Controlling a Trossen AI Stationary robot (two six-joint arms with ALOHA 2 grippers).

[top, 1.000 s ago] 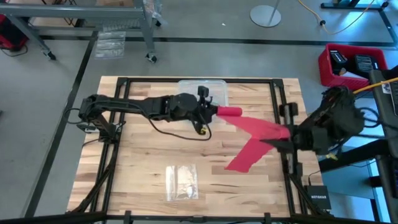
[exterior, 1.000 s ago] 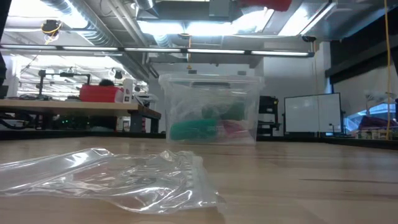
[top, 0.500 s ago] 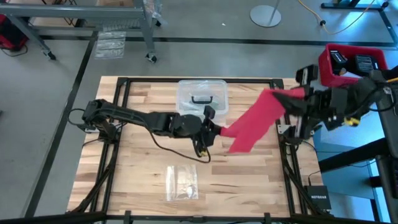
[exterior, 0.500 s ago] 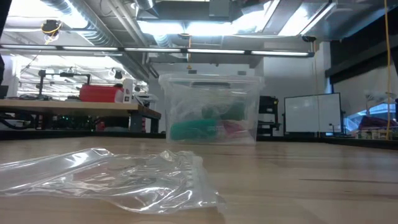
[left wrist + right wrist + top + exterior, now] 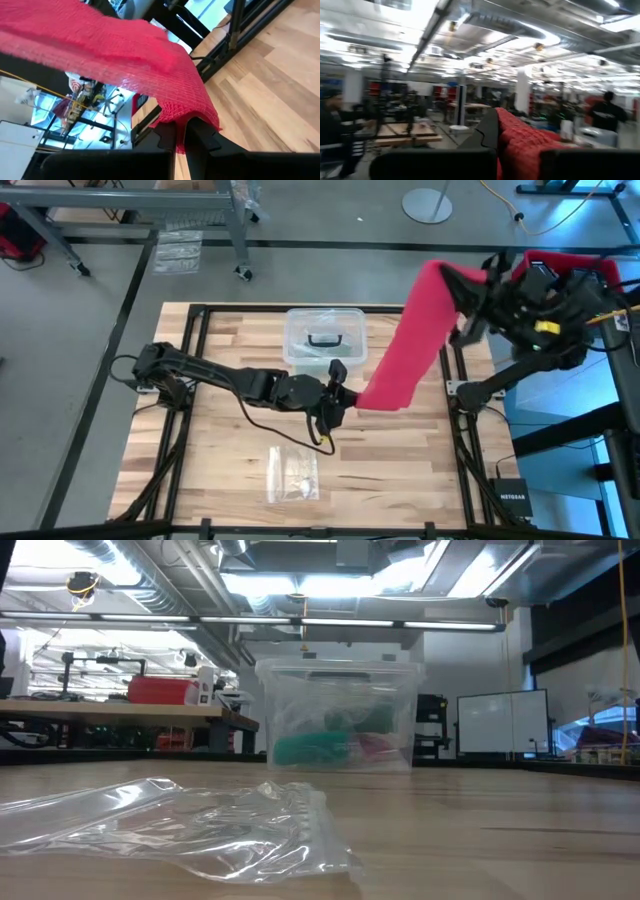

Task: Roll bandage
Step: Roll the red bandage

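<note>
Now, at the left of the high view, our left arm reaches well above the table [image 5: 200, 470] to mid-frame, where the left gripper [image 5: 345, 394] is pinched shut on the lower end of the bandage [image 5: 415, 330]. The left wrist view shows the red weave tucked between the fingers [image 5: 165, 137]. Just above it in the frame sits the clear box [image 5: 322, 335], and below it the small plastic bag [image 5: 292, 472] (neither is touched). Moving right, the bandage rises as a broad red band toward the upper right of the frame, where our right gripper [image 5: 478, 280] is closed on its other end, lifted high off the table.

We judge the strip is being drawn out straight before rolling. To do this well, we should keep it taut and flat, without a twist, both pinches firm, so the winding can start square at one end.
</note>
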